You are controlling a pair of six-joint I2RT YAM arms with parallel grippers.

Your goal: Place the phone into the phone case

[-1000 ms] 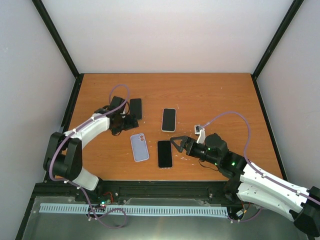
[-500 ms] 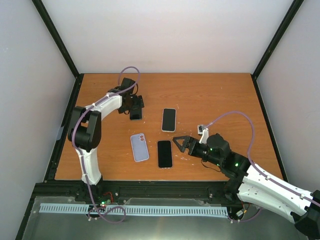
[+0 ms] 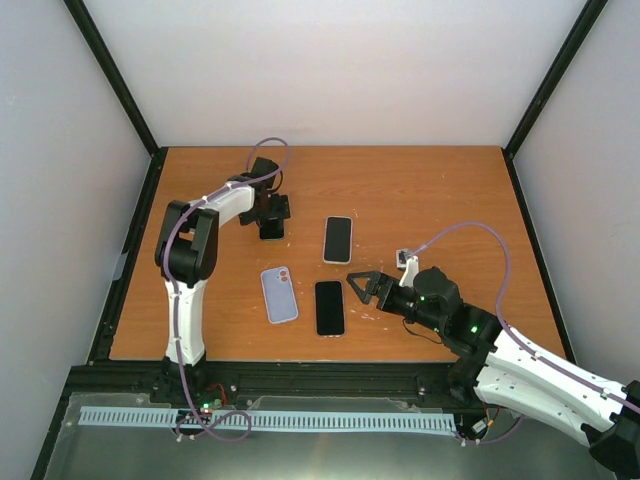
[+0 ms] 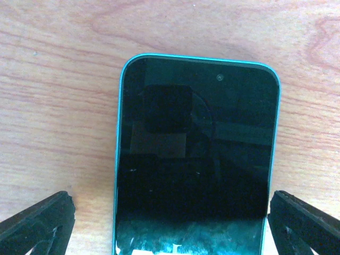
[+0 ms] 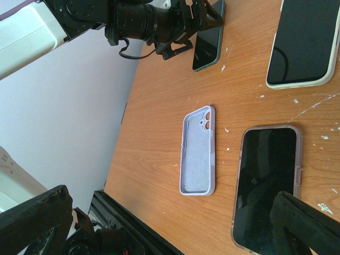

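Note:
Open side up, the lavender phone case [image 3: 279, 295] [image 5: 198, 151] lies on the wooden table [image 3: 430, 190]. A dark phone with a teal edge [image 4: 194, 154] [image 3: 271, 232] lies face up at the far left. My left gripper [image 3: 270, 212] [image 4: 170, 228] hangs right over it, open, one finger on each side of the phone. A black phone with a pinkish rim [image 3: 329, 307] [image 5: 268, 186] lies just right of the case. My right gripper [image 3: 360, 288] [image 5: 170, 223] is open and empty beside that phone.
A third phone with a cream rim [image 3: 338, 239] [image 5: 303, 45] lies beyond the pinkish one. The right wrist view shows the left gripper [image 5: 180, 26] at the teal phone [image 5: 208, 37]. Black frame posts and white walls bound the table.
My left arm has swung away from me and to the right, from beside the teal-edged phone to above it. The right gripper has barely moved. No phone or case has moved.

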